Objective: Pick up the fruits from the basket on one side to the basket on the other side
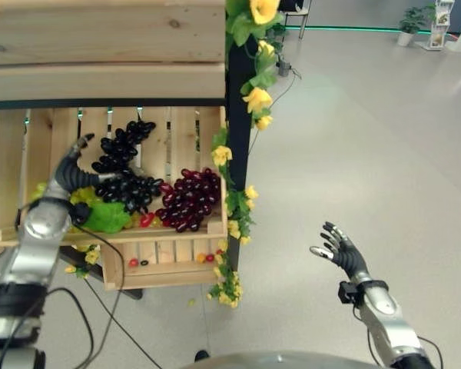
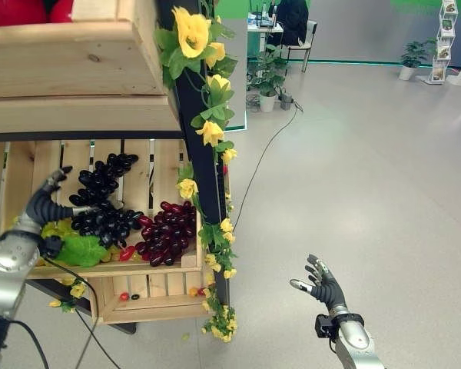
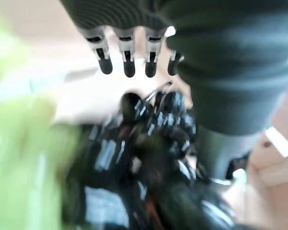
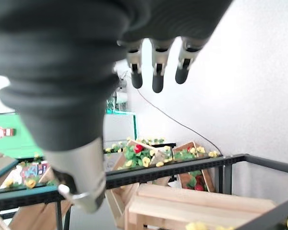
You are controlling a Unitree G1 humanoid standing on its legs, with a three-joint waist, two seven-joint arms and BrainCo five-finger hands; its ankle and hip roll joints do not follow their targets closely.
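A wooden crate [image 1: 186,233] on the lower shelf holds black grapes [image 1: 125,165], dark red grapes [image 1: 188,198] and green grapes [image 1: 104,216]. My left hand [image 1: 71,174] hovers over the left part of the crate, open, with its thumb reaching toward the black grapes [image 2: 100,204]. In the left wrist view the black grapes [image 3: 149,143] lie just past the straight fingers [image 3: 128,61], with green fruit [image 3: 24,158] beside them. My right hand [image 1: 339,250] hangs open over the floor, far to the right of the crate.
A black post [image 1: 239,123] wound with yellow flowers and leaves [image 1: 255,100] stands at the crate's right corner. A wooden crate [image 1: 107,46] sits on the shelf above. Small red fruits [image 1: 133,262] lie in a lower crate. Open grey floor [image 1: 369,138] spreads to the right.
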